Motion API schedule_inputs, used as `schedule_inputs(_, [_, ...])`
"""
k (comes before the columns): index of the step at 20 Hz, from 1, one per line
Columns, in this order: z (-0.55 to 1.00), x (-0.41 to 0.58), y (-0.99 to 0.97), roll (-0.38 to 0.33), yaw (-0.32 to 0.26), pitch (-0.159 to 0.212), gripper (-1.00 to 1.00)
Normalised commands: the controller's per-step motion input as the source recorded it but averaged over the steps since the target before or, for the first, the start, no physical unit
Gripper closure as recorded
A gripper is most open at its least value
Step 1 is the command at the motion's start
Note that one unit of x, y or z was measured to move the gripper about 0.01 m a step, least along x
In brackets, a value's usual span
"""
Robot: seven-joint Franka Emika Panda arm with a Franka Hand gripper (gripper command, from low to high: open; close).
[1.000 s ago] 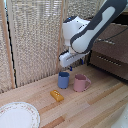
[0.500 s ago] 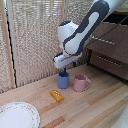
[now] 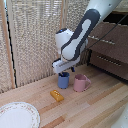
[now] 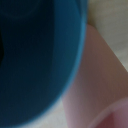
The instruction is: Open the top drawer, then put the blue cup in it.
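The blue cup (image 3: 63, 80) stands on the wooden table, touching or nearly touching the pink mug (image 3: 80, 83) on the exterior view's right. My gripper (image 3: 64, 70) hangs straight down onto the cup's rim, and one fingertip is hidden in the cup, while the other finger is visible just beyond the rim. In the wrist view the blue cup (image 4: 37, 55) fills most of the picture, very close and blurred, with the pink mug (image 4: 102, 80) beside it. The top drawer (image 3: 107, 38), dark brown with a thin bar handle, is at the far right. Whether it is pulled out I cannot tell.
A small yellow block (image 3: 57, 95) lies in front of the cup. A white patterned plate (image 3: 17, 116) sits at the near left corner. A lower drawer (image 3: 108, 62) is under the top one. A slatted screen (image 3: 35, 40) stands behind the table.
The arm has shifted slightly to the exterior view's left and lowered, bringing the gripper down onto the blue cup. The cup and the pink mug have not moved.
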Motion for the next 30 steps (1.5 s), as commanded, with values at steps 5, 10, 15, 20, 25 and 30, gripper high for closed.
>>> schedule_inputs(5, [-0.13, 0.060, -0.09, 0.001, 0.000, 0.027, 1.00])
schedule_inputs(10, [-0.05, 0.000, -0.02, 0.000, 0.000, 0.036, 1.00])
schedule_inputs(15, [-0.02, 0.000, 0.00, -0.006, 0.000, 0.000, 1.00])
schedule_inputs(20, [0.02, -0.001, 0.00, 0.000, 0.000, -0.045, 1.00])
schedule_inputs(25, [0.25, -0.081, 0.00, -0.001, -0.003, -0.051, 1.00])
schedule_inputs(30, [0.91, 0.140, 0.17, -0.010, -0.086, 0.000, 1.00])
